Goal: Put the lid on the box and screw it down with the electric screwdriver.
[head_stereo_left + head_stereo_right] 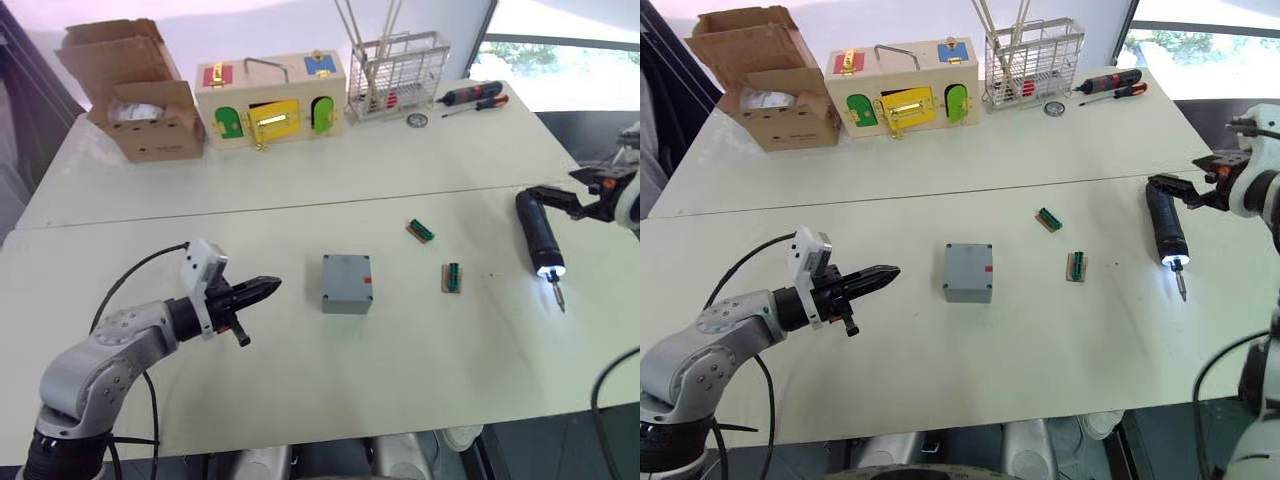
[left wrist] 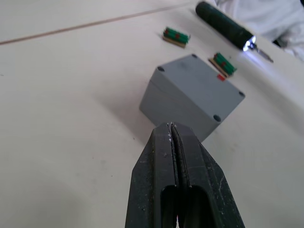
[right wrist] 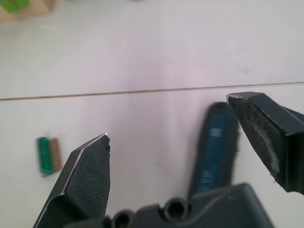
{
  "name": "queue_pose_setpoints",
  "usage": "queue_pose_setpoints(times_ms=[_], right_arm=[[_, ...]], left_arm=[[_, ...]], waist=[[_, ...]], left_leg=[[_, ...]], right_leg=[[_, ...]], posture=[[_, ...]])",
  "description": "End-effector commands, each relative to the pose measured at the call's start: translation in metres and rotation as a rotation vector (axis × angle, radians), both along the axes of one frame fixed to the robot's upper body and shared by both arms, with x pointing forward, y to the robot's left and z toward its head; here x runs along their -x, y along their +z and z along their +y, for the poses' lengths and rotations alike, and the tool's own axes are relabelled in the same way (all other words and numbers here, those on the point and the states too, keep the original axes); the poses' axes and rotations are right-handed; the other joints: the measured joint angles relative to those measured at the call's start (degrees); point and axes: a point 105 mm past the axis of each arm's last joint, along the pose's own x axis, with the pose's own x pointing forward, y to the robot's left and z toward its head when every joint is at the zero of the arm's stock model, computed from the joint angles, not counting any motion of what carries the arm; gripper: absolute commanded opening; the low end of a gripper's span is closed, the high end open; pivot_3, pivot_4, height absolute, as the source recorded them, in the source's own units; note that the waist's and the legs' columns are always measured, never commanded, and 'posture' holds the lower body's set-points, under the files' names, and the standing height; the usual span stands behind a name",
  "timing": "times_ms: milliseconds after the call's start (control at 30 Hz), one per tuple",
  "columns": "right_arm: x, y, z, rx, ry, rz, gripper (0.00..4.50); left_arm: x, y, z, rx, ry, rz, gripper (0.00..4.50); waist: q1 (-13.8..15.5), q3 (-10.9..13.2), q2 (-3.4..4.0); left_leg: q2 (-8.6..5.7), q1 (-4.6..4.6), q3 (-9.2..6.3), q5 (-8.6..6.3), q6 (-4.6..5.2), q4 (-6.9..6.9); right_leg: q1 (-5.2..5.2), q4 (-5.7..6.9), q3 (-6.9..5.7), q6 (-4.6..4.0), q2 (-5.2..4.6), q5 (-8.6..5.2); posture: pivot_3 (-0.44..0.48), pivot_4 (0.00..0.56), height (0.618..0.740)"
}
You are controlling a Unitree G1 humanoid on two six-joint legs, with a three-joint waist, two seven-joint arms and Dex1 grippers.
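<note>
I see a pale desk [image 1: 420,390]. On it lie the box [image 1: 347,283], the electric screwdriver [image 1: 539,236] and two green blocks [image 1: 453,277]. Along its far edge stand a cardboard box [image 1: 140,92], a wooden box [image 1: 270,98] and a wire rack [image 1: 397,75].

This looks like a robot test room — a lab. Two pale tables [image 1: 300,190] stand pushed together, holding a wooden box with coloured doors [image 1: 270,100], a wire basket [image 1: 398,75] and a cardboard box [image 1: 135,90] — practice things.

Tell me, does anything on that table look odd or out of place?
The screwdriver lies flat on the table with the light at its tip on, though the open right pincer is only near its rear end, not holding it. The cardboard box at the back has torn, ragged flaps. The grey box sits square, lid on.
</note>
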Motion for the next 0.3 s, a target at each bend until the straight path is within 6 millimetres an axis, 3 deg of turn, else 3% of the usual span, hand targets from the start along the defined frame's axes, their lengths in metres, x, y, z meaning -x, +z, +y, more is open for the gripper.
queue_pose_setpoints(times_ms=[33,167,300], right_arm=[[0.061,-0.009,0.054,-0.082,0.19,-0.067,4.49],[0.096,-0.041,0.077,-0.209,0.279,0.052,4.49],[0.097,-0.057,0.088,-0.262,0.331,0.105,4.49]], left_arm=[[0.008,-0.012,0.005,0.028,0.05,0.042,0.0],[0.016,-0.023,0.014,-0.005,0.077,0.078,0.0],[0.017,-0.022,0.023,-0.036,0.092,0.076,0.0]], waist=[[0.46,-0.15,-0.1],[0.35,-0.14,-0.06],[0.13,-0.21,-0.23]], left_leg=[[0.03,0.08,-0.06,-0.03,0.06,-0.05],[-0.1,0.2,-0.03,-0.16,0.38,0.03],[-0.04,0.96,0.09,-0.28,0.62,0.09]], right_leg=[[0.11,-0.06,-0.05,0.0,0.03,0.0],[0.25,-0.01,0.06,-0.08,-0.04,0.05],[1.03,-0.15,0.09,-0.28,-0.03,-0.01]], posture=[[0.0,0.15,0.739],[0.0,0.15,0.739],[0.0,0.15,0.739]])
